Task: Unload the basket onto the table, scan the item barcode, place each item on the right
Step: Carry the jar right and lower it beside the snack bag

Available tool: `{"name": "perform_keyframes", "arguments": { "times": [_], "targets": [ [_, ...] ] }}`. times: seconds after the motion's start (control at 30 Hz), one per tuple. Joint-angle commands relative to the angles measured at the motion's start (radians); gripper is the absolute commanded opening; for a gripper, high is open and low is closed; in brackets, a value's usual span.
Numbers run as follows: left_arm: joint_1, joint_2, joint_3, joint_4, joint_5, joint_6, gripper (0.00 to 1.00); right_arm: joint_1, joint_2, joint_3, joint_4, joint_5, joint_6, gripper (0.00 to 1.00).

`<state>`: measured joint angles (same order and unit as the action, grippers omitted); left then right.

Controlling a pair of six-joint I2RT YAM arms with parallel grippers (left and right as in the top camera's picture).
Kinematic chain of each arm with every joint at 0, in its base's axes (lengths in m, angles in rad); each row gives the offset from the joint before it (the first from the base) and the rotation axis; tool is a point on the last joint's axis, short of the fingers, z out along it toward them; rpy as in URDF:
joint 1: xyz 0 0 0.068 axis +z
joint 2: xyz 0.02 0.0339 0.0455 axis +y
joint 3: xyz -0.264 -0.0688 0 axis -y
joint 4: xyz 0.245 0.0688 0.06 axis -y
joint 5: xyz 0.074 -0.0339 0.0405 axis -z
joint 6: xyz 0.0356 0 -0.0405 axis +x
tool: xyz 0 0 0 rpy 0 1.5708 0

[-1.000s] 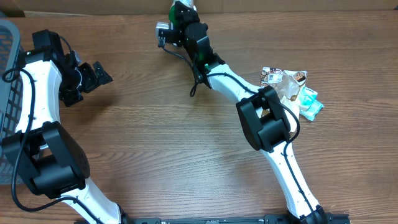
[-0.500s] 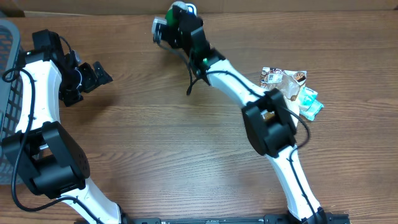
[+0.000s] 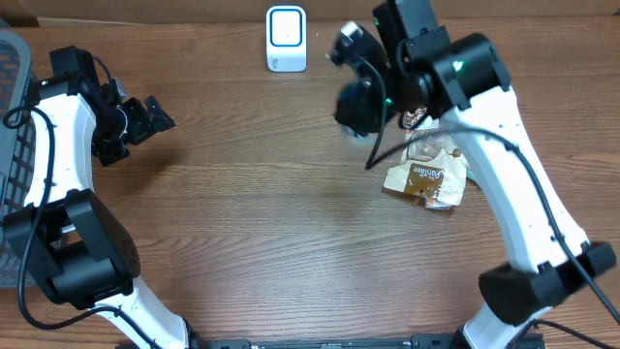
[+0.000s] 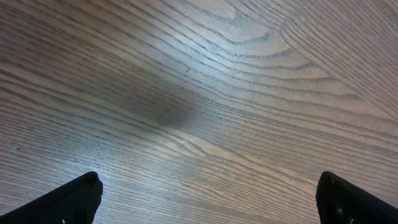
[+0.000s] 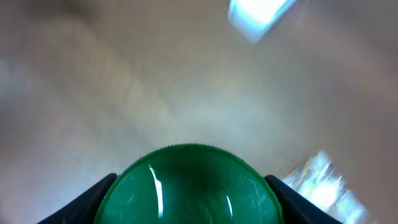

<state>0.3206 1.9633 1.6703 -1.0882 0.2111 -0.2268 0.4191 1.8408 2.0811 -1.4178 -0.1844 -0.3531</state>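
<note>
In mid-air, moving away from the white boxy scanner (image 3: 286, 39), the right hand (image 5: 189, 186) clamps a green dome-capped item (image 5: 186, 171) — probably to set it down — while the left hand (image 4: 208, 190) idles, fingers apart.

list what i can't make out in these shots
Barcode: none shows; right wrist view gives only the round top of the green item, cut by the bottom edge, blurred.
Right gripper: overhead it is a dark motion smear.
Scanner: face too small overhead, a blur in the right wrist view.
Pouch: print too small, partly under the right arm.
Basket: cut by the left edge.
</note>
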Motion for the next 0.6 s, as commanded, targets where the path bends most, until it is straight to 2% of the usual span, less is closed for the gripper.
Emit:
{"name": "perform_keyframes", "arguments": {
  "times": [0.0, 0.13, 0.37, 0.47, 0.57],
  "targets": [
    [0.0, -0.021, 0.018, 0.001, -0.009, 0.014, 0.99, -0.072, 0.03, -0.094, -0.033, -0.08, 0.035, 0.65],
    [0.0, -0.021, 0.018, 0.001, -0.009, 0.014, 1.0, -0.136, 0.03, -0.238, 0.053, -0.08, 0.036, 0.65],
    [0.0, -0.021, 0.018, 0.001, -0.009, 0.014, 0.99, -0.224, 0.032, -0.587, 0.512, -0.079, 0.079, 0.65],
    [0.0, -0.021, 0.018, 0.001, -0.009, 0.014, 1.0, -0.259, 0.033, -0.666, 0.631, -0.04, 0.142, 0.65],
    [0.0, -0.021, 0.018, 0.001, -0.009, 0.014, 1.0, -0.286, 0.034, -0.684, 0.649, -0.027, 0.18, 0.65]
  ]
}}
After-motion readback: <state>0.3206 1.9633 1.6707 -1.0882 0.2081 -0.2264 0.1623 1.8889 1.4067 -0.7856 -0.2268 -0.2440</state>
